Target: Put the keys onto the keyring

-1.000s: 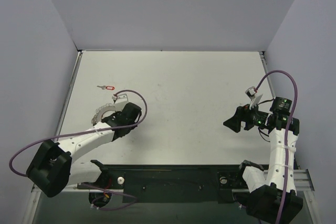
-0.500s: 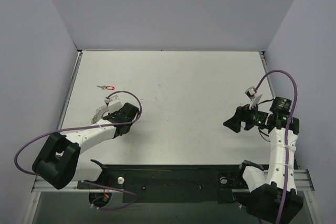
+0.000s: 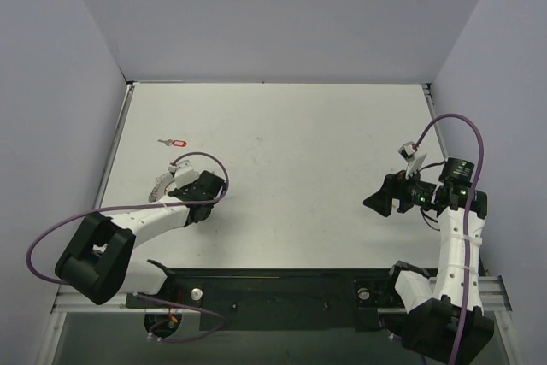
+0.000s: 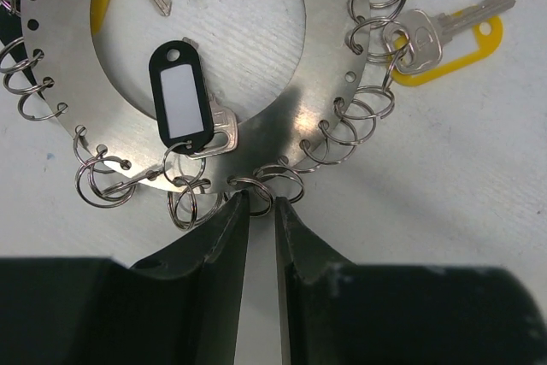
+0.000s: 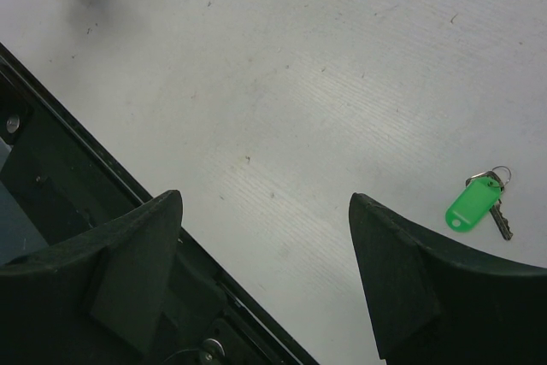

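Note:
The keyring [image 4: 325,83] is a flat silvery plate ring with small split rings along its rim, lying on the white table at the left [image 3: 160,184]. My left gripper [image 4: 257,203] [image 3: 175,187] is at its near rim, jaws a narrow gap apart with bare table showing between them. One small split ring [image 4: 256,187] lies right at the tips. A red-headed key [image 3: 175,142] lies apart, further back on the table. A green-headed key [image 5: 473,205] lies by my right gripper [image 5: 265,198] [image 3: 373,202], which is wide open over bare table.
A black-tagged key [image 4: 181,104] and a yellow-tagged key [image 4: 444,36] hang on the keyring's split rings. A black rail [image 3: 273,284] runs along the near table edge, also below the right gripper [image 5: 85,211]. Grey walls enclose the table.
The left wrist has drawn back to the left and nearer, and its jaws have parted slightly. Less of the keyring shows in the top view. The right arm has stayed still.

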Controlling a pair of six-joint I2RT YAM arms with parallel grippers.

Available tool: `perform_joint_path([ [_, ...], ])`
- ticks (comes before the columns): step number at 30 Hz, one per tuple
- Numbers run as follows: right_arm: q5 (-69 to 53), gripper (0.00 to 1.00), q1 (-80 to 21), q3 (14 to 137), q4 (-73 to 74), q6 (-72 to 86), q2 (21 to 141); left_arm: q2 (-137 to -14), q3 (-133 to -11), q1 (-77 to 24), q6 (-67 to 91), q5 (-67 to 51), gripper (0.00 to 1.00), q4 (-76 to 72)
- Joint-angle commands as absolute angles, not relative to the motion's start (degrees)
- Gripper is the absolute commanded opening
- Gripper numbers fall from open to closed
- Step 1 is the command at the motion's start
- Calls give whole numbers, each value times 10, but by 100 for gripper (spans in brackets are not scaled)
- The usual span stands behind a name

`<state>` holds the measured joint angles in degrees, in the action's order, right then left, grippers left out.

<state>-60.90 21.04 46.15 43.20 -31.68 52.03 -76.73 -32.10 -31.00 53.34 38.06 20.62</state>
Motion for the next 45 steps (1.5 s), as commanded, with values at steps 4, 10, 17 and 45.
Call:
perform_joint_path([
  [4,-631,73,214,468,448,-332,524,-775,-317,-301,544,364,24,185],
  [10,-632,73,215,468,451,-333,525,-761,-315,-301,535,358,14,183],
  [17,-632,73,215,469,452,-335,525,-720,-325,-301,471,309,0,179],
  [45,-658,74,211,466,475,-377,528,-637,-455,-394,365,40,0,131],
])
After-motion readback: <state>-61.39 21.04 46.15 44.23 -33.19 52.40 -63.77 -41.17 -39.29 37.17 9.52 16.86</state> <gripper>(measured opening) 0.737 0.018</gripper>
